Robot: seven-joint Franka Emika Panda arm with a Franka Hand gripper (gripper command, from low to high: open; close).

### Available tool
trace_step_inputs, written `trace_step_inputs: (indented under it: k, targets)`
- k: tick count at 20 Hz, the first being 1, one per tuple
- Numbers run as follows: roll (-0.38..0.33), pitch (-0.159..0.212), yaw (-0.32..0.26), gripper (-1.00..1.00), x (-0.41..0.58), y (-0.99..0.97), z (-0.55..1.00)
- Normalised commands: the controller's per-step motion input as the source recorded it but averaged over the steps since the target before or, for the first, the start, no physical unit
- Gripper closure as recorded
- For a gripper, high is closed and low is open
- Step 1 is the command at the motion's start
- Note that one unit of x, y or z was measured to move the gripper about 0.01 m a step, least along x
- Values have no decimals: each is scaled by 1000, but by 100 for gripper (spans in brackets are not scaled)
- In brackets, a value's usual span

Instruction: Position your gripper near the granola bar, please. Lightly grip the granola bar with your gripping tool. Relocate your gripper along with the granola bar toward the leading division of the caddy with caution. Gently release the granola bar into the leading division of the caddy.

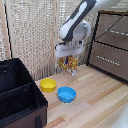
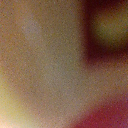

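Note:
In the exterior view my gripper (image 1: 68, 63) hangs from the white arm above the wooden table, behind the two bowls. It is shut on the granola bar (image 1: 68, 62), an orange, red and yellow box held upright in the air below the white head. The black caddy (image 1: 20, 102) stands at the exterior view's left, well apart from the gripper; its compartments (image 1: 12, 77) are open, with black partition walls. The wrist view is an out-of-focus blur of tan, dark red and yellow and shows nothing distinct.
A yellow bowl (image 1: 48, 85) and a blue bowl (image 1: 66, 94) sit on the wooden table (image 1: 100, 100) between the gripper and the caddy. A brown wooden drawer cabinet (image 1: 111, 45) stands at the exterior view's right. A slatted screen is behind.

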Motion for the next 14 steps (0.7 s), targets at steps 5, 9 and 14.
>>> trace_step_inputs:
  k: [5, 9, 14]
  targets:
    - [0, 25, -243, 100, 60, -31, 999]
    - [2, -1, -302, 100, -66, -6, 954]
    - [0, -45, -315, 100, -10, 75, 846]
